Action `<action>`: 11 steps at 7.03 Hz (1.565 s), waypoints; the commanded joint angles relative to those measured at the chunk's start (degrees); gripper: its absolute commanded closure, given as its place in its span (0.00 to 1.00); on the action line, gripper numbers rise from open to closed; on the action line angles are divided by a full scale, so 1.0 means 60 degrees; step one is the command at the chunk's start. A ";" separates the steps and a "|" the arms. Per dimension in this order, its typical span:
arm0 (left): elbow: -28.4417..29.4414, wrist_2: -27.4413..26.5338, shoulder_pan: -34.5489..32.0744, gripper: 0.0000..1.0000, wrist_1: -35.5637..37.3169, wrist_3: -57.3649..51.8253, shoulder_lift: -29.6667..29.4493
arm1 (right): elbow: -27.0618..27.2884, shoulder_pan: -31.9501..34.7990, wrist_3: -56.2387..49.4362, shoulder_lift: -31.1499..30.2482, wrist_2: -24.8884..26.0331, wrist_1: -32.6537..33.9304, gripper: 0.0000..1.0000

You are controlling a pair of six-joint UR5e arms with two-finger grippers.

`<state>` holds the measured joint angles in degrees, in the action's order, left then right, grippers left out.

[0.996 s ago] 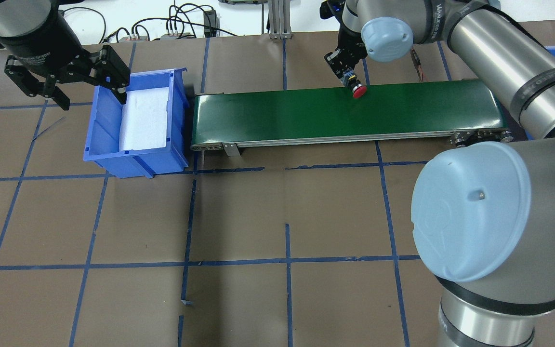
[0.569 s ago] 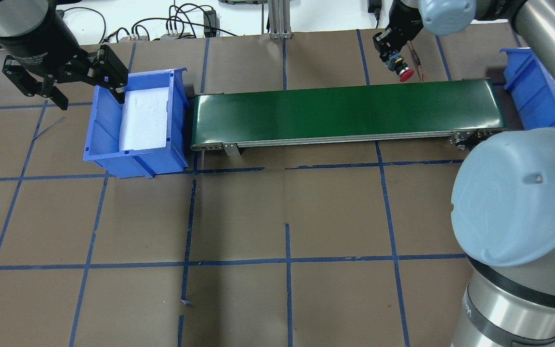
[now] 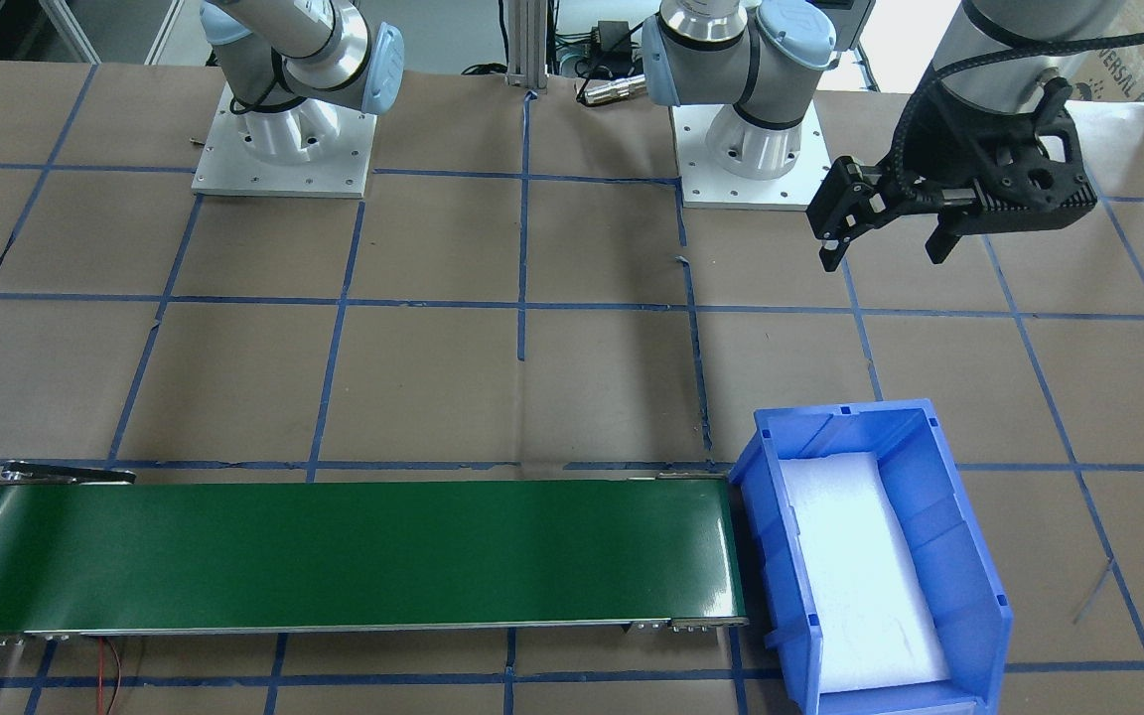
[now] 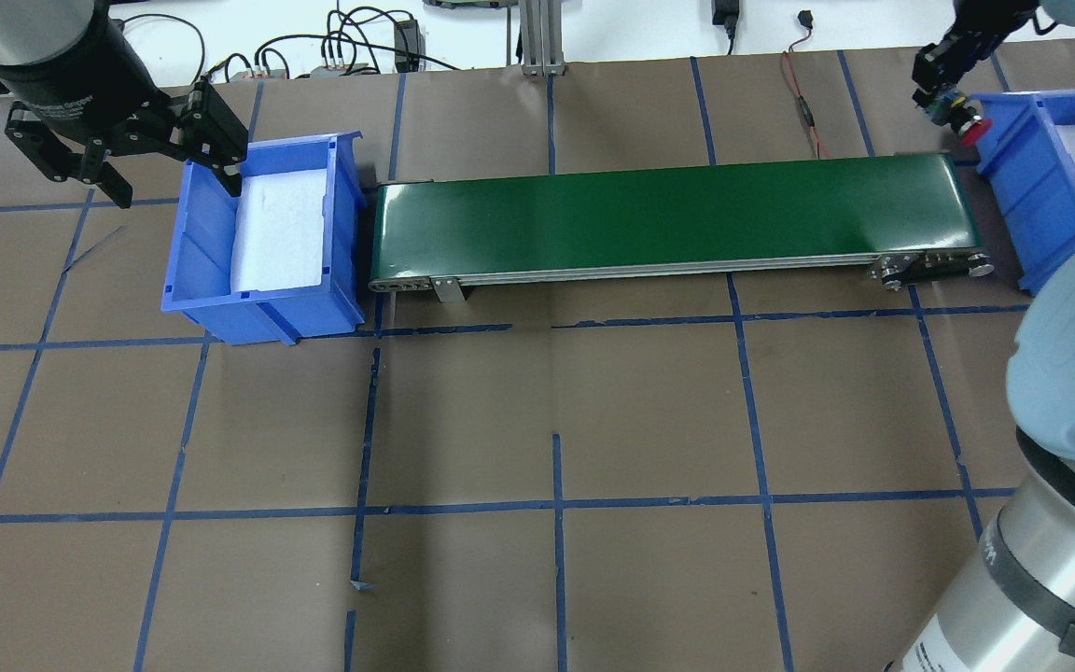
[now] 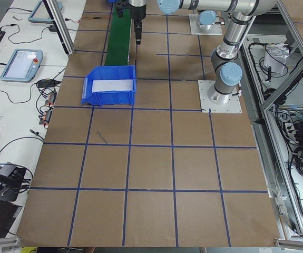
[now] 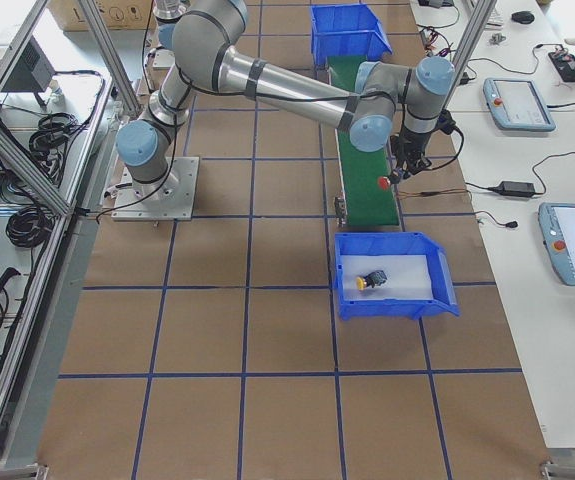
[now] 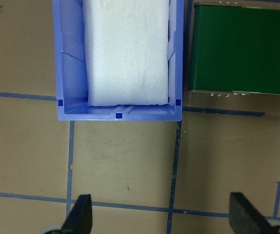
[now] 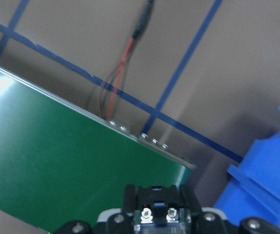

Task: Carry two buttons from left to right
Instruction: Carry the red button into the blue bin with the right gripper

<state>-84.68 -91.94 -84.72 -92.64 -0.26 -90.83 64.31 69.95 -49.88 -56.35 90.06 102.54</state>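
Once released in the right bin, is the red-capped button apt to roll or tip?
Likely rigid and light: the right gripper holds the red button by its body. Wide-capped, it may tip sideways, as the yellow button seems to lie in the bin. The foam pad probably limits rolling.

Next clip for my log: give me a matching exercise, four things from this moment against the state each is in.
Things:
1 red button
2 yellow button
3 left gripper
4 green belt

States:
A open, holding nothing
B lying in the right bin
C nothing on it
D held by the right gripper

Pairs: 1-D, 2-B, 3-A, 4-C
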 commanded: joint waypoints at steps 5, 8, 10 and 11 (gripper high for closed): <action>0.0006 0.0000 0.0013 0.00 0.0000 0.0000 -0.0007 | -0.1851 -0.2107 -0.1838 0.1256 0.0166 -0.0405 0.93; 0.0006 0.0000 -0.0001 0.00 0.0000 0.0014 -0.0036 | -0.2413 -0.2107 -0.1809 0.2198 0.0049 -0.0274 0.93; 0.0021 0.0000 -0.0001 0.00 0.0015 0.0014 -0.0037 | -0.2515 -0.2107 -0.1809 0.2636 -0.0038 0.0061 0.93; 0.0021 0.0015 -0.0001 0.00 0.0000 0.0058 0.0007 | -0.2617 -0.2107 -0.1809 0.2813 -0.0068 0.0078 0.93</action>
<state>-84.58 -91.91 -84.72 -92.60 -0.11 -90.96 49.25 57.31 -60.73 -40.96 89.94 102.32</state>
